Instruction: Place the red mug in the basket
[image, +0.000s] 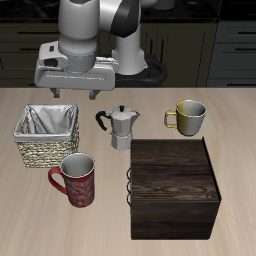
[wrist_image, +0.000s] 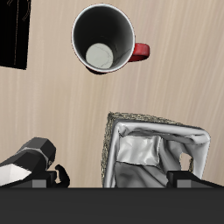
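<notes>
Nearest the front edge, dark wooden box (image: 176, 187) sits beside the red mug (image: 77, 181), which is upright on the table (image: 30, 215), just in front of the basket (image: 47, 136). I see the hand (image: 77, 94) above the basket, fingers spread, holding nothing.

The basket (wrist_image: 156, 150) is cut off at the wrist frame's edge (pincer (image: 78, 93) gap unclear).

Looking straight down into red mug (wrist_image: 107, 39), upright on pale wooden bench (wrist_image: 52, 105), grey-white inside, handle sticking out sideways. Well apart from it, woven basket (wrist_image: 131, 121) with crumpled white-grey cloth lining. Dark moka pot (wrist_image: 26, 160) near basket. Black box edge (wrist_image: 16, 35) near mug
</notes>
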